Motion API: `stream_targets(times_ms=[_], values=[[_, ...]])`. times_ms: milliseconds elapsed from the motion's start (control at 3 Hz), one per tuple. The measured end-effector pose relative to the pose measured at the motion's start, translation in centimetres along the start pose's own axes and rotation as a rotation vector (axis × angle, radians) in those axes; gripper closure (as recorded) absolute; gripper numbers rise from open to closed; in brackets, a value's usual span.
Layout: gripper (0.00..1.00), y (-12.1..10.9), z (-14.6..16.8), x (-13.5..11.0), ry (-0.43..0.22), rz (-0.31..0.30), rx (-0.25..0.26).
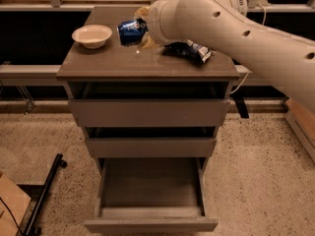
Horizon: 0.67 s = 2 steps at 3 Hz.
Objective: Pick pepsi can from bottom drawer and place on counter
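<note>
The pepsi can (130, 32) is dark blue and lies on its side, held well above the counter (147, 65). My gripper (141, 29) is shut on the pepsi can; yellowish fingers (147, 44) show above and below it, and the rest is hidden behind my thick white arm (221, 23), which reaches in from the right. The bottom drawer (150, 224) is pulled fully open below, and nothing shows inside it.
A cream bowl (92, 35) sits on the counter's left, close to the can. A blue-and-white snack bag (192, 50) lies on the right under my arm. The top drawer (147, 113) and middle drawer (150, 147) stand slightly out. A black bar (44, 193) lies on the floor at the left.
</note>
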State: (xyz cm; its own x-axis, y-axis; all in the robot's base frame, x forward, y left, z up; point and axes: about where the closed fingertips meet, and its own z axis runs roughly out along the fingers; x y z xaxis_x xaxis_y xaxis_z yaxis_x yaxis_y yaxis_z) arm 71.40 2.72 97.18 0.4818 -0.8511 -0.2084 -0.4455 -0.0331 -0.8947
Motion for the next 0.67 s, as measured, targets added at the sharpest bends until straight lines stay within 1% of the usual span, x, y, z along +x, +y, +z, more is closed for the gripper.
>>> stream_targets(times_ms=[333,667], values=[[0.81,0.5,2.3,2.4,-0.022,0.045,-0.004],[0.59,2.4,4.5,4.5,-0.039,0.093,-0.032]])
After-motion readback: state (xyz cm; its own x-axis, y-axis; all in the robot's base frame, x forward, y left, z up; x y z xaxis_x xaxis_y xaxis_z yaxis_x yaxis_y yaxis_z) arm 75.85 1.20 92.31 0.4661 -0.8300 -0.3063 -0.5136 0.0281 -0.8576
